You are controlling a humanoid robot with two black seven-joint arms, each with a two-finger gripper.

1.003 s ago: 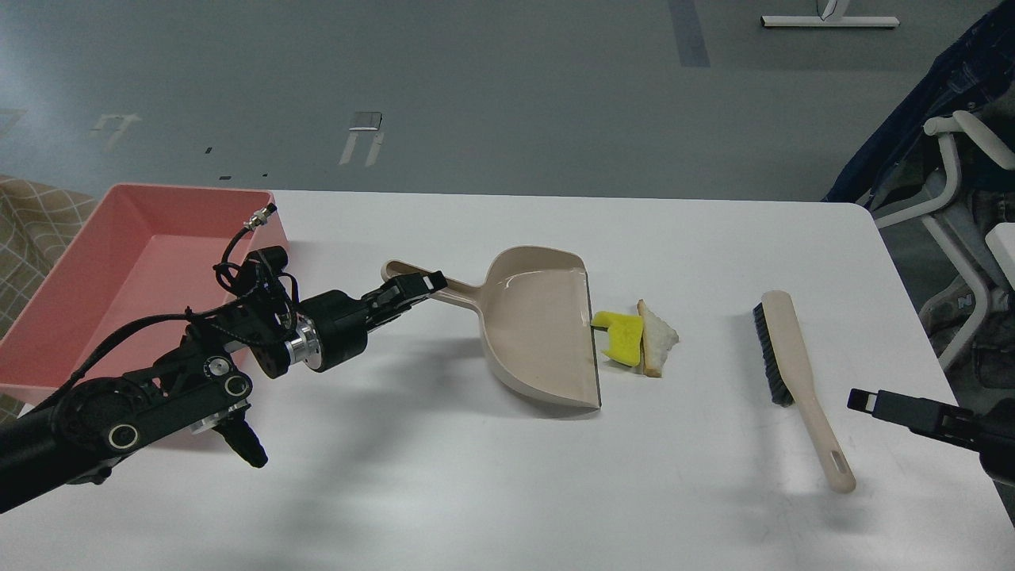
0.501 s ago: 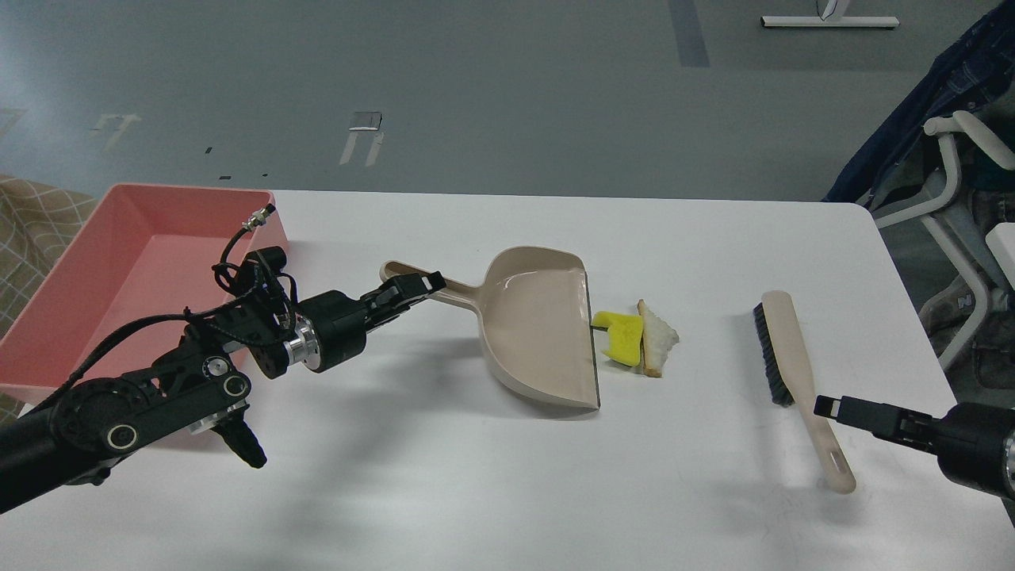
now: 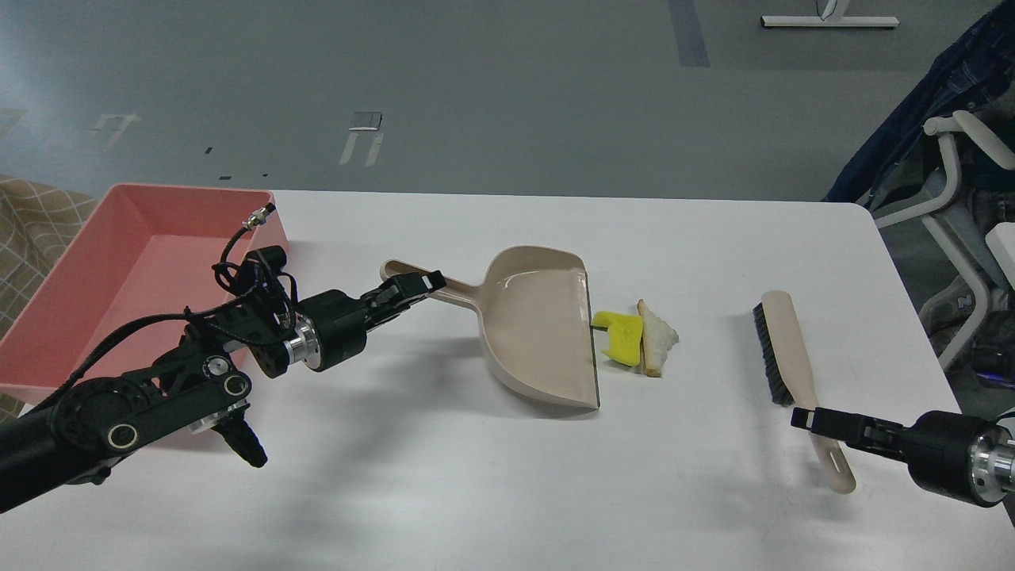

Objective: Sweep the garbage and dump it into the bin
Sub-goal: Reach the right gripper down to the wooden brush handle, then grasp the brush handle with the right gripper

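The garbage lies mid-table: a yellow notched sponge chunk (image 3: pixel 623 336) touching the front lip of a beige dustpan (image 3: pixel 539 329), and a whitish bread wedge (image 3: pixel 657 339) just right of it. The pink bin (image 3: pixel 119 270) stands at the table's left edge. My left gripper (image 3: pixel 415 285) is closed around the dustpan's handle, and the pan rests on the table. My right gripper (image 3: pixel 802 418) reaches in from the right and sits at the handle of a beige brush (image 3: pixel 781 349) with dark bristles. Its fingers are seen edge-on, so their state is unclear.
The brush lies right of the garbage, bristles facing left, its handle end (image 3: pixel 839 474) toward the front. A white frame and blue cloth (image 3: pixel 951 159) stand beyond the table's right edge. A checked fabric (image 3: pixel 32 214) lies left of the bin.
My right gripper has moved left across the table, from clear of the brush to its handle. The left arm, dustpan and garbage have stayed almost still.
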